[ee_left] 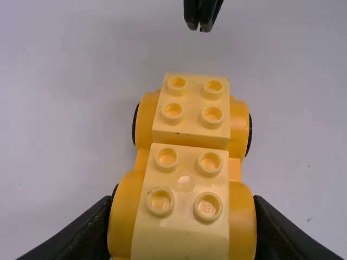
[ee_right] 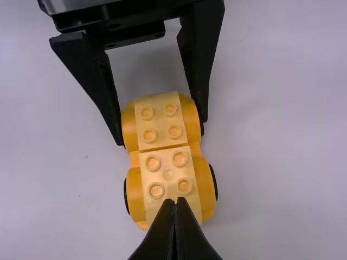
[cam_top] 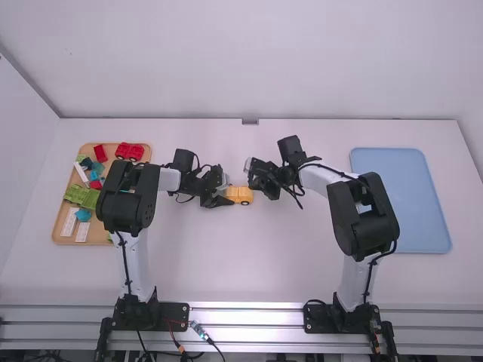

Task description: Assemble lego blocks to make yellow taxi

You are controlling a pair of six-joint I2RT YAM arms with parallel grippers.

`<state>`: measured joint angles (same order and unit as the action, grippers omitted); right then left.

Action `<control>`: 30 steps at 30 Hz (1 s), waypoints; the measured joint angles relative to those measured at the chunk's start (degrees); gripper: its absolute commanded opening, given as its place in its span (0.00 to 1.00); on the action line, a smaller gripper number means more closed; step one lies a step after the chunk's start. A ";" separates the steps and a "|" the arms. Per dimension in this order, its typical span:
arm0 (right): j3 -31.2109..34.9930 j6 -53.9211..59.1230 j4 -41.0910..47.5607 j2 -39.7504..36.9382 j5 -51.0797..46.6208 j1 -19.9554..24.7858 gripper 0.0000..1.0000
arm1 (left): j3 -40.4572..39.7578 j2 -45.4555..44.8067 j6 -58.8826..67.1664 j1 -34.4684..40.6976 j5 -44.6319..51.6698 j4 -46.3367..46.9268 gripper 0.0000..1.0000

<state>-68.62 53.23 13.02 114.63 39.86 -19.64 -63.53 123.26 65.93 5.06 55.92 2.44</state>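
Yellow chassis [ee_left: 126, 211] pinched in my left gripper [ee_right: 161, 130], right gripper [ee_right: 174, 201] pressed together nearby, I'm seemingly seating the pale blocks [ee_left: 186, 185], which calls next for steady downward pressure.

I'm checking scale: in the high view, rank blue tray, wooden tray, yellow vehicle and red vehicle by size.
1. Blue tray, wooden tray (partly hidden): too alike to rank.
2. Yellow vehicle, red vehicle: alike, unranked.
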 measured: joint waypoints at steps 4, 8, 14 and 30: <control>0.00 0.72 0.50 0.00 -0.02 0.00 0.00 | 0.00 0.00 0.00 0.00 0.00 0.07 0.40; -0.31 0.79 1.33 -0.02 -0.48 -0.02 0.00 | 0.00 0.00 0.00 0.00 0.00 0.00 0.39; -2.08 0.26 1.11 -0.02 -2.93 -0.55 0.00 | 0.00 0.02 0.00 0.00 0.00 0.02 0.39; -2.89 -0.63 1.60 0.00 -2.01 -0.22 0.00 | 0.00 0.00 0.00 0.00 -0.02 0.04 0.38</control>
<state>-71.50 52.60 14.61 114.63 37.85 -19.86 -63.53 123.26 65.93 5.06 55.90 2.48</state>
